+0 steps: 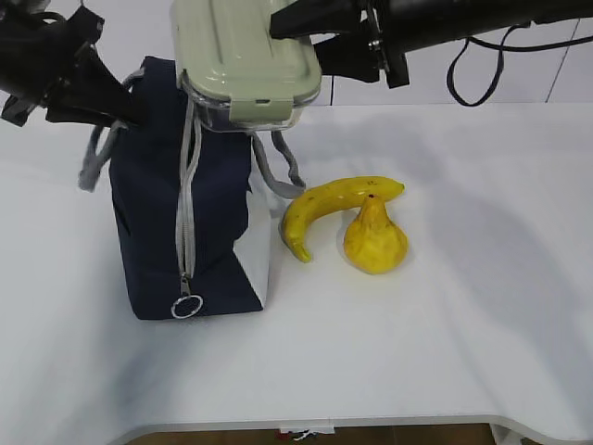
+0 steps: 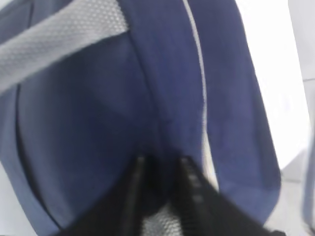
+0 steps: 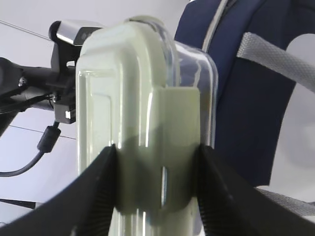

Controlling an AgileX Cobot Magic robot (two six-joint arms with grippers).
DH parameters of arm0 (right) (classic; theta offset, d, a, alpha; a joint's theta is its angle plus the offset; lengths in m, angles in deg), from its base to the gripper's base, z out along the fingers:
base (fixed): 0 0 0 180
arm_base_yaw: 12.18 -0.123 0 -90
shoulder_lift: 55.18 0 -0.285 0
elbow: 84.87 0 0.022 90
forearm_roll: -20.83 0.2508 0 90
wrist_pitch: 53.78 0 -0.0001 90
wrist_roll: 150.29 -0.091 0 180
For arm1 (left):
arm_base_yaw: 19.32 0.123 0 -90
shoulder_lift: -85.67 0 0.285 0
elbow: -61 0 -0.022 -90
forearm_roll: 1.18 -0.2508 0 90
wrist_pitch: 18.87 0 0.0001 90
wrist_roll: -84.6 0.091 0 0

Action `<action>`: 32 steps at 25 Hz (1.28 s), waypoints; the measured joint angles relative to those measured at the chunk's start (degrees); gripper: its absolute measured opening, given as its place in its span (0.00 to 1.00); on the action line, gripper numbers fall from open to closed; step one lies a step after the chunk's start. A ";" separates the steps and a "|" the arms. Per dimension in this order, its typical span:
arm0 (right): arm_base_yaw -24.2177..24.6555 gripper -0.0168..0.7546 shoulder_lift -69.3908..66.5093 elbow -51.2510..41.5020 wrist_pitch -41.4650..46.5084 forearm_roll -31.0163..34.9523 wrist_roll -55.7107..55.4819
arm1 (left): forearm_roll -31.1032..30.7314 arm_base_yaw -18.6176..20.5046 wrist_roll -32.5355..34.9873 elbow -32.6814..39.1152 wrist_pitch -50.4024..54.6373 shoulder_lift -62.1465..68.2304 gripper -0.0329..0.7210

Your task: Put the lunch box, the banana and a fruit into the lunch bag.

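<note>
The navy lunch bag (image 1: 148, 232) stands upright on the left of the white table, its grey zipper (image 1: 185, 213) running down the front. The green-lidded lunch box (image 1: 246, 65) hangs just above the bag's top, with my right gripper (image 1: 310, 42) shut on its end. In the right wrist view the fingers (image 3: 106, 196) clamp the lunch box (image 3: 123, 88) at its lid latch, my right gripper (image 3: 157, 147) facing the bag (image 3: 246, 98). My left gripper (image 1: 130, 107) is at the bag's upper left edge. Its jaws stand close together, pinching a fold of the bag fabric (image 2: 98, 108) in my left gripper (image 2: 161, 164). The banana (image 1: 334, 209) and the pear-shaped fruit (image 1: 375, 241) lie right of the bag.
One grey handle (image 1: 93, 158) droops on the bag's left and another (image 1: 278, 171) on its right, near the banana. The zipper's ring pull (image 1: 186, 306) hangs low on the front. A black cable (image 1: 473, 74) loops behind the right arm. The table's front edge (image 1: 324, 422) is close.
</note>
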 joint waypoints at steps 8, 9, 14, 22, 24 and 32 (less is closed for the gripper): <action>-1.61 0.50 -0.15 0.00 -4.38 -0.22 0.00 | 0.00 0.00 0.23 -0.20 3.18 0.00 0.05; -1.61 0.50 -0.51 0.03 -4.80 -0.22 0.00 | 0.10 0.00 0.23 -0.20 3.20 -0.24 0.05; -1.61 0.50 -4.26 0.14 -5.84 -0.90 0.04 | 3.44 0.00 2.30 -0.20 4.06 -2.00 0.05; -1.61 0.50 -6.96 0.14 -6.53 -10.88 0.04 | 11.60 0.00 7.19 -0.20 6.14 -2.19 0.04; -1.73 0.50 -6.96 0.26 -6.53 -11.02 0.04 | 12.47 0.00 8.61 -0.20 6.27 -2.19 0.04; -7.49 0.50 -7.50 5.43 -7.10 -11.48 -0.07 | 17.94 -0.76 16.44 -0.20 6.16 -2.00 0.04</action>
